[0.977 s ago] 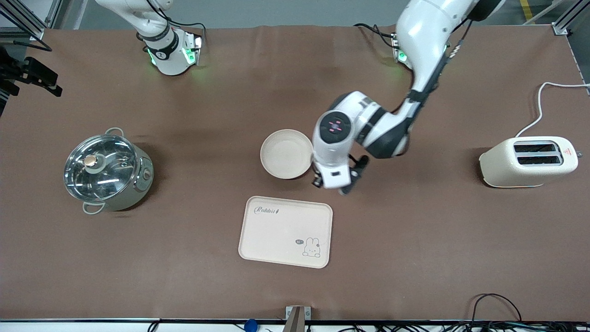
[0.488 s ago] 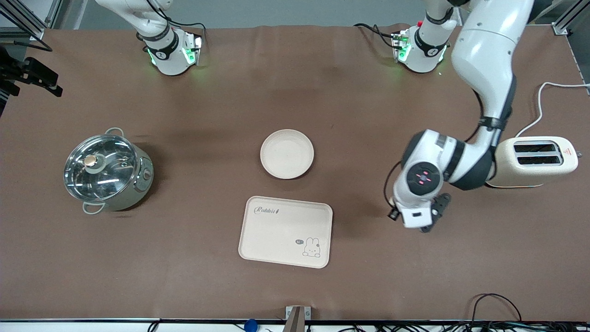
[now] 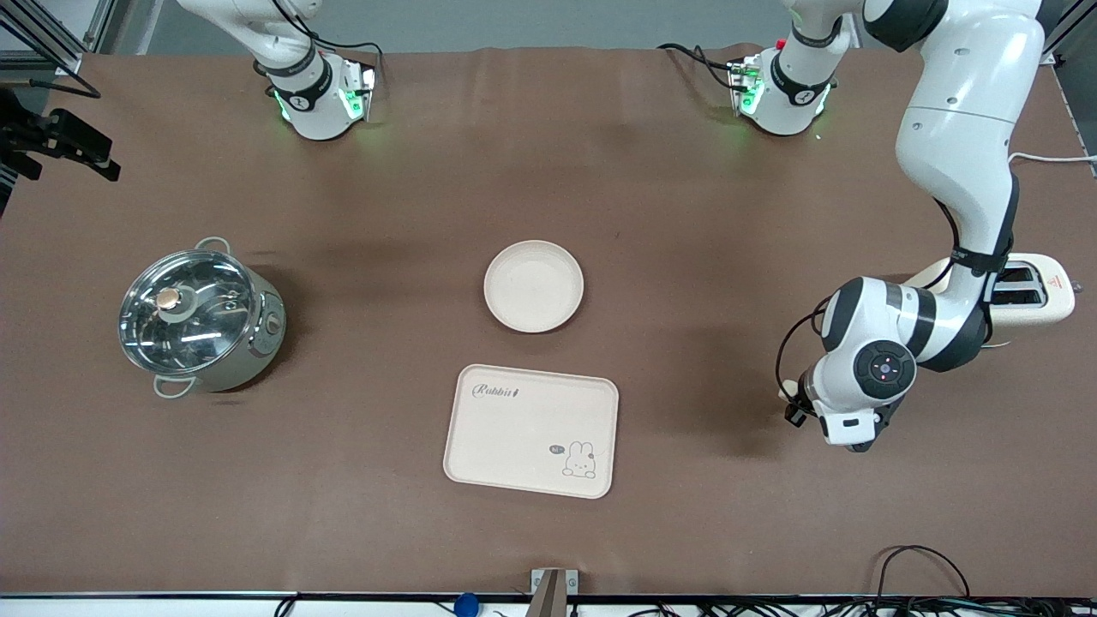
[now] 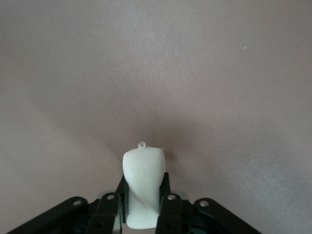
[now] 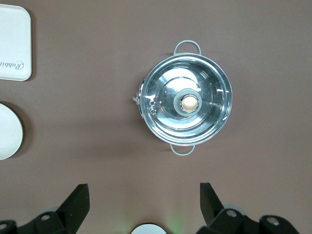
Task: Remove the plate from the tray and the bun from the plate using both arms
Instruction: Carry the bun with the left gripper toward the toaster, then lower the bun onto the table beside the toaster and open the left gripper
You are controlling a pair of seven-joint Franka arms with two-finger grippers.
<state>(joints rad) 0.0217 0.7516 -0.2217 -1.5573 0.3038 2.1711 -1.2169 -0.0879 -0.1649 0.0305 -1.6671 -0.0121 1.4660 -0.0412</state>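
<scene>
The left pincer (image 4: 144,204), gripping the pale cream-white puck-shaped bun (image 4: 143,187), has swung off the round cream plate (image 3: 533,285) toward the toaster-end worktop (image 3: 686,214); the right pincer (image 5: 144,204) waits open.

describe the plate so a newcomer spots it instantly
Start at the tray with the Rabbit script, near the table's middle. The plate sits just apart from it, farther from the front camera. It is the only round, plain, empty cream dish; the tray is rectangular and printed.
</scene>
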